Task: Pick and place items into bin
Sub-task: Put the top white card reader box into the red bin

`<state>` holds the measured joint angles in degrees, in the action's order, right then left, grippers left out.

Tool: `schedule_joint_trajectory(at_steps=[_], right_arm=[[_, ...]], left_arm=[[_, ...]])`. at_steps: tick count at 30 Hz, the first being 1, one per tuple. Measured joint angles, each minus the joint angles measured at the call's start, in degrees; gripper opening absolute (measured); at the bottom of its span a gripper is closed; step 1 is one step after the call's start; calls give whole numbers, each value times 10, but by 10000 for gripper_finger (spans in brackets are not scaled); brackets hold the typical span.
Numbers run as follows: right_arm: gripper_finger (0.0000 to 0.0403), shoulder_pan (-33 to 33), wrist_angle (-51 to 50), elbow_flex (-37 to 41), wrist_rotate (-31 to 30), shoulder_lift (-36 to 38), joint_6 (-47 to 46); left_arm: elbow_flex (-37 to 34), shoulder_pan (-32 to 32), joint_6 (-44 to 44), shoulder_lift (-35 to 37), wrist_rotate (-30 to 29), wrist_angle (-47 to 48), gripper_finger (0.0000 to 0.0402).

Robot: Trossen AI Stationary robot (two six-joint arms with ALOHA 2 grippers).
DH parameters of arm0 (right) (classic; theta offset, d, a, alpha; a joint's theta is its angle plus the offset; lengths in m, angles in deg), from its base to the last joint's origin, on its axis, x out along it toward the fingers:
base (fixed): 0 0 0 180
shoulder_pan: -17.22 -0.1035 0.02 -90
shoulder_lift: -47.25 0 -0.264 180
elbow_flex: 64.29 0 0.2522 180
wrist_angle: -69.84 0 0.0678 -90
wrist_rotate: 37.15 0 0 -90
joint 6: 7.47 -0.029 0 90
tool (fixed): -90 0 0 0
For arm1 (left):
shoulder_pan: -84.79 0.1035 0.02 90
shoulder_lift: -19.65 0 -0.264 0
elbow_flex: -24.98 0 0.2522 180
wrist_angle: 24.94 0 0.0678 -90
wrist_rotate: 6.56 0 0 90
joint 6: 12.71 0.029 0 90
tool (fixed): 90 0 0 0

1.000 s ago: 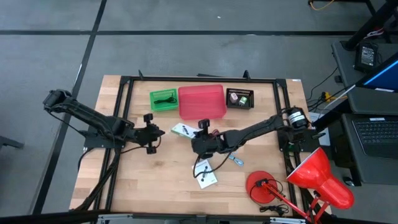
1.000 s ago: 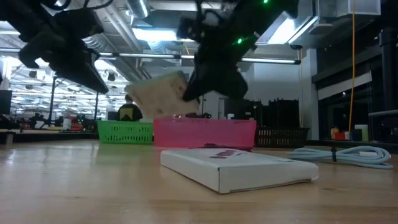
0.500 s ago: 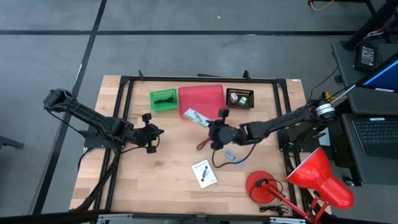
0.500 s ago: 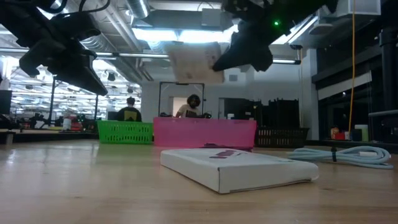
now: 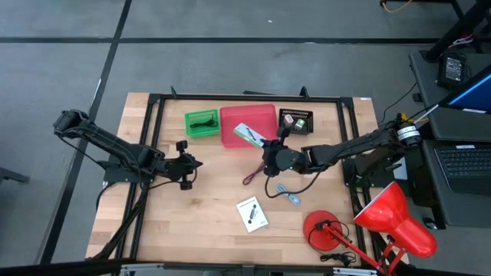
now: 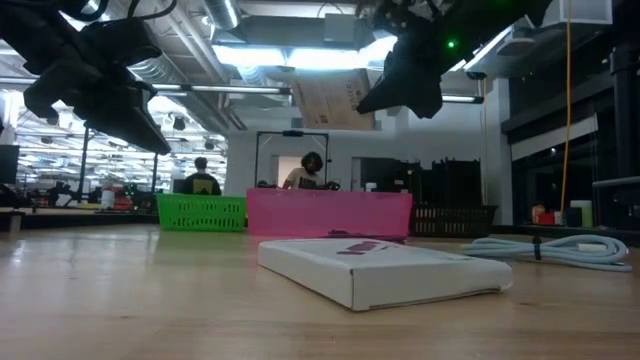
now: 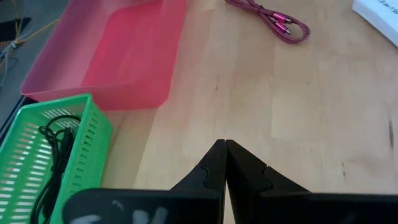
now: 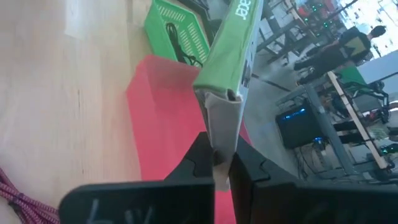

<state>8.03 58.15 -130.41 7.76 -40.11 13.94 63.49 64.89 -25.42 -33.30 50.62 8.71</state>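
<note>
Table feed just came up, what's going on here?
The right hand is shut on a white and green box, holding it in the air above the red bin. The left hand waits shut over bare table. A second white box, a red cord and a pale cable lie on the wood.
</note>
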Motion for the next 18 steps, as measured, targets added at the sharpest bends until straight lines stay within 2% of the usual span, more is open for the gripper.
schedule_joint_trajectory(at_steps=[8, 18], right_arm=[[6, 16, 8, -14, -50, 0, 28], [6, 82, -157, -128, -50, -57, 30]], left_arm=[[0, 0, 0, 0, 30, 0, 3], [0, 0, 0, 0, 36, -3, 3]])
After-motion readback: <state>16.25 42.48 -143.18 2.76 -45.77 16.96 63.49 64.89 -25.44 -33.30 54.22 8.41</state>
